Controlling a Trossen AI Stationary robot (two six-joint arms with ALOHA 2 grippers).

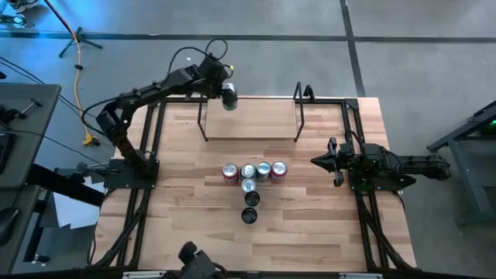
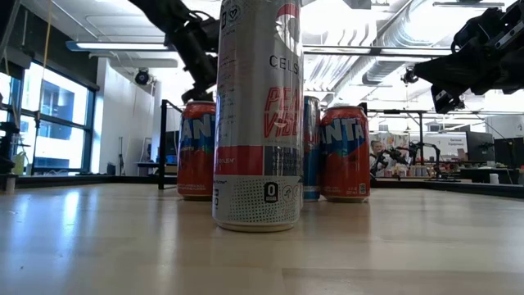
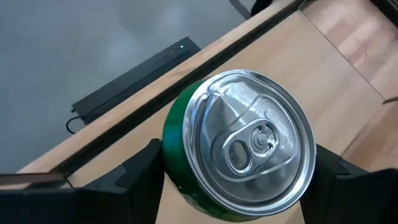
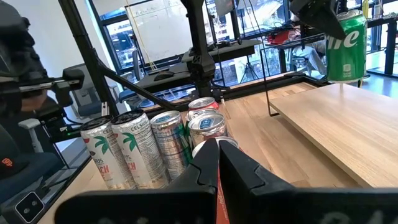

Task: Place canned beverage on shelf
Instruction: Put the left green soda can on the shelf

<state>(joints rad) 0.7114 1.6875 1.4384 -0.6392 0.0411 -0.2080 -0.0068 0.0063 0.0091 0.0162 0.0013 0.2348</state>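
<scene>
A wooden table (image 1: 310,225) seen from above, with two dark robot arms. Near the table's far edge stands the shelf (image 1: 252,124), a low pale-wood board with a black wire upright at each end.

The left gripper (image 1: 228,96) reaches over the shelf's far left corner and grips a green can (image 1: 229,98) from the sides. In the left wrist view the can (image 3: 239,146) fills the space between the two dark fingers (image 3: 140,171), its silver top and pull tab facing the camera. In the right wrist view the green can (image 4: 346,46) stands upright at the far corner of the shelf (image 4: 336,124), its base at the board; whether it touches the board cannot be told.

The right gripper (image 1: 324,162) hangs over the right side of the table, well apart from the shelf, its fingers closed together and holding nothing.

In the middle of the table, in front of the shelf, stands a cluster of cans (image 1: 253,172): four in a row, with more lined up behind them toward the near edge. The low view shows a tall silver can (image 2: 258,115) closest to the camera, with two orange cans (image 2: 345,153) behind it.
</scene>
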